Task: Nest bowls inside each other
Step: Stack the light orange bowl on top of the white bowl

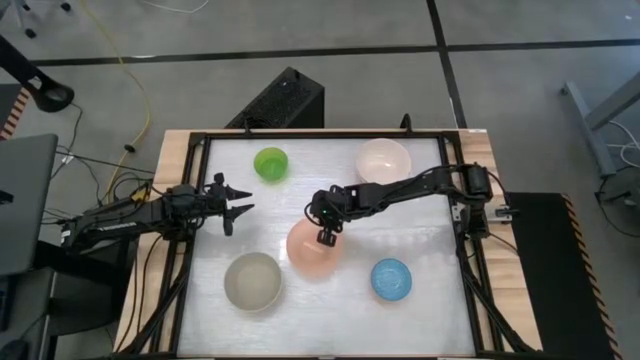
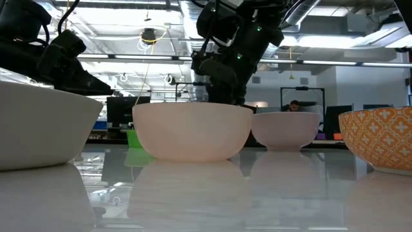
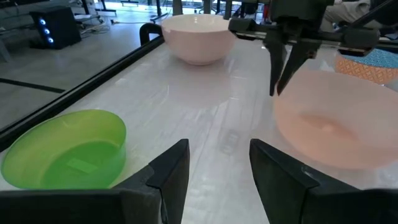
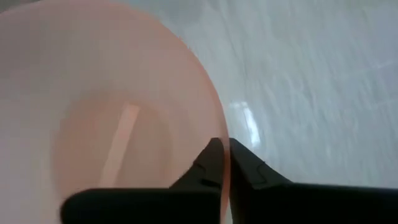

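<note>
Writing is nowhere readable; right end effector [image 1: 326,237] pinches the salmon-orange bowl [image 1: 312,256] rim, left end effector [image 1: 240,203] wide.

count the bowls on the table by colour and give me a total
green bowl: 1
pale pink-white bowl: 1
salmon-orange bowl: 1
grey-beige bowl: 1
blue bowl: 1
total: 5 bowls

blue bowl [image 3: 373,59] cut off in the low view.
</note>
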Action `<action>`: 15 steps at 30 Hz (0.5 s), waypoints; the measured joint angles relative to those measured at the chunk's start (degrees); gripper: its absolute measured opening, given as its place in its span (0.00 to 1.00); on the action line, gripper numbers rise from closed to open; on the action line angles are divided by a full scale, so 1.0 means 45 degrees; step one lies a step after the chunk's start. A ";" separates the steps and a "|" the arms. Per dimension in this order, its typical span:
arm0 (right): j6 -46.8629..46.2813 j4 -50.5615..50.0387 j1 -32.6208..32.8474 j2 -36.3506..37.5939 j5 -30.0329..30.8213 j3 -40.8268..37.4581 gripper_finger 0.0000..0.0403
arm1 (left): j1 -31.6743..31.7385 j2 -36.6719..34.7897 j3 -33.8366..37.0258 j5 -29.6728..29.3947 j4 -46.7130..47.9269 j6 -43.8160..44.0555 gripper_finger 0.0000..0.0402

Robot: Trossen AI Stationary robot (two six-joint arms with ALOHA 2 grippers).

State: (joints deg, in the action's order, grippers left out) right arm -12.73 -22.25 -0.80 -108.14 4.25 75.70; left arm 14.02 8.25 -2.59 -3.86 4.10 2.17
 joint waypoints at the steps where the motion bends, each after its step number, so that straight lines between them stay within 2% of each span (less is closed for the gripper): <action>1: -0.0054 -0.0029 0.0010 0.0049 -0.0005 0.0000 0.03 | 0.0000 0.0000 0.0000 0.0000 0.0000 0.0000 0.39; 7: -0.0044 -0.0467 0.0180 0.1041 -0.0137 -0.0019 0.02 | 0.0000 0.0000 -0.0004 0.0000 0.0000 -0.0003 0.39; 15: 0.0134 -0.2759 -0.0267 0.4272 0.0399 -0.0019 0.02 | 0.0001 0.0000 -0.0001 -0.0001 0.0001 0.0001 0.39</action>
State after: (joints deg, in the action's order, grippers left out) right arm -12.13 -34.67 -2.00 -88.92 6.05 75.61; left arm 14.03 8.25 -2.60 -3.86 4.10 2.17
